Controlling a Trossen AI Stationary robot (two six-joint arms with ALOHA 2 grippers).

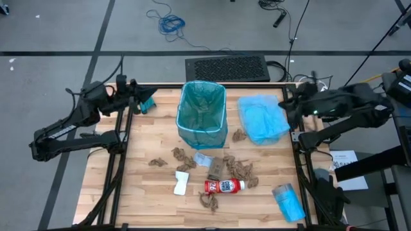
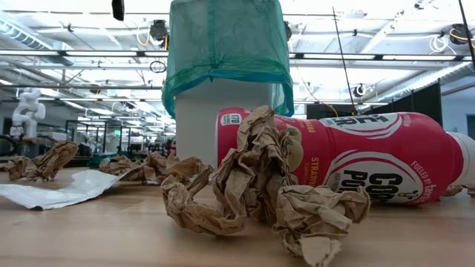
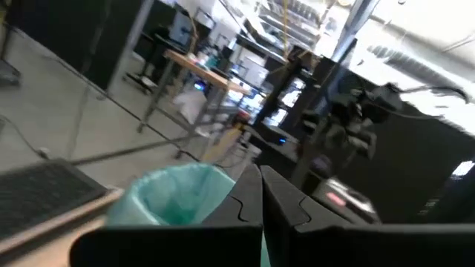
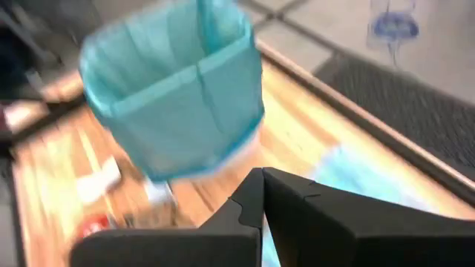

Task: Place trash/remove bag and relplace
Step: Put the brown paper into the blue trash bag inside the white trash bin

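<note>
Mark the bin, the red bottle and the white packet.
bin (image 1: pixel 203 133): high view, front wall of the teal liner.
red bottle (image 1: pixel 224 187): high view, middle of the label.
white packet (image 1: pixel 182 182): high view, centre of the packet.

I see the bin with its teal liner standing at the back middle of the tabletop. A pale blue bag lies just right of it. The bottle lies on its side among brown wads, a white packet to its left. My left hand and right hand sit at the back corners, pinched together.
</note>
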